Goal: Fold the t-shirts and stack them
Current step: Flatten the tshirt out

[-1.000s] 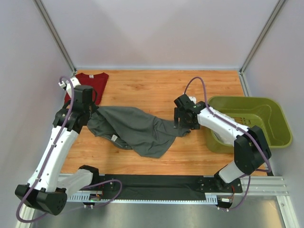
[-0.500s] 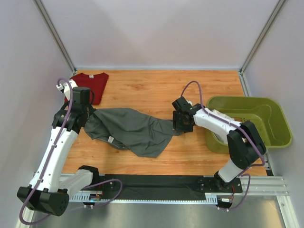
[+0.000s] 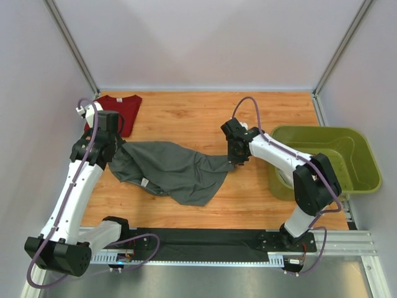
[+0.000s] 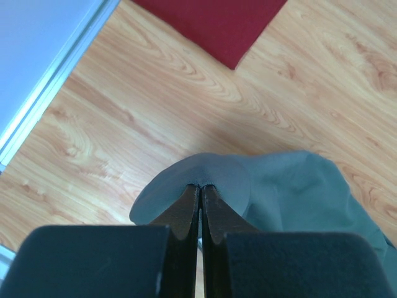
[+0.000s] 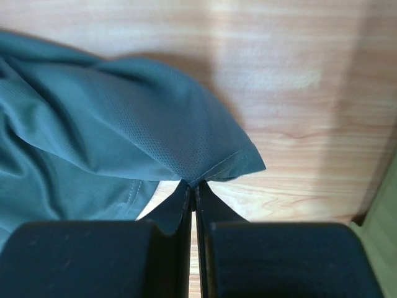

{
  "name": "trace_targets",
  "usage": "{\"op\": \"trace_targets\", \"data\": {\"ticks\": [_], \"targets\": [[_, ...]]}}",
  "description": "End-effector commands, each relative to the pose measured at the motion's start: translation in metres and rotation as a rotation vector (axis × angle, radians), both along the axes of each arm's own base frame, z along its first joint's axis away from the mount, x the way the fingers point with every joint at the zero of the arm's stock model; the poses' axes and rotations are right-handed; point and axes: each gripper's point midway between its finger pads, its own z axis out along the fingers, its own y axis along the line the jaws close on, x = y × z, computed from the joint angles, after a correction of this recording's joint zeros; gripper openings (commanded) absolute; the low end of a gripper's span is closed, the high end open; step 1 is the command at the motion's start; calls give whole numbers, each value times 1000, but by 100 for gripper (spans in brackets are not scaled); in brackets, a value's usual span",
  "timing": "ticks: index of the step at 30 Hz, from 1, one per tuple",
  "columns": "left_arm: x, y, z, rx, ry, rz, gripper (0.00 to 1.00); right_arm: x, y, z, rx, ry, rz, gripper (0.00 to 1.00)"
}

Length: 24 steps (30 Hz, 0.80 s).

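Top view: grey tee (image 3: 170, 171) lies rumpled mid-table, drawn out between left gripper (image 3: 115, 151) and right gripper (image 3: 234, 159). Red tee (image 3: 118, 107) lies flat at the far left corner, apart from it. Basket (image 3: 366, 164) stands at right.

Left wrist: left gripper clenched on the grey tee's edge.

Right wrist: right gripper clenched on a hemmed corner of the grey tee.
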Motion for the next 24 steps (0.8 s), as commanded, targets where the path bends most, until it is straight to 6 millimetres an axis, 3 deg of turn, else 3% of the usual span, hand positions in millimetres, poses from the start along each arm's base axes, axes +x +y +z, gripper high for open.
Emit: {"op": "trace_targets", "data": {"ticks": [1, 3, 5, 8, 9, 10, 11, 12, 13, 15, 16, 19, 20, 24], "targets": [[14, 5, 35, 26, -85, -6, 0, 21, -9, 40, -51, -117, 2, 0], [18, 10, 45, 42, -98, 2, 0, 32, -13, 58, -61, -160, 0, 0], [22, 16, 69, 60, -141, 0, 0, 39, -21, 80, -61, -198, -11, 0], [30, 40, 113, 80, -248, 41, 0, 76, -52, 146, -36, -347, -75, 0], [36, 45, 122, 83, -266, 46, 0, 89, -55, 185, 3, -434, -66, 0], [39, 45, 146, 82, -324, 41, 0, 97, -60, 209, 30, -489, -70, 0], [41, 57, 159, 95, -349, 67, 0, 108, -72, 230, 45, -541, -87, 0], [46, 60, 166, 105, -361, 70, 0, 114, -76, 248, 46, -586, -65, 0], [46, 63, 190, 113, -417, 76, 0, 120, -80, 287, 62, -680, -62, 0], [53, 66, 209, 143, -460, 70, 0, 129, -93, 317, 25, -757, -60, 0], [51, 68, 228, 153, -502, 77, 0, 130, -96, 344, 30, -820, -65, 0], [50, 74, 260, 200, -563, 87, 0, 135, -108, 377, 14, -904, -79, 1], [50, 77, 268, 211, -582, 100, 0, 133, -115, 397, 14, -956, -102, 0], [42, 85, 297, 238, -654, 135, 0, 126, -121, 431, 31, -1059, -119, 0]]}}
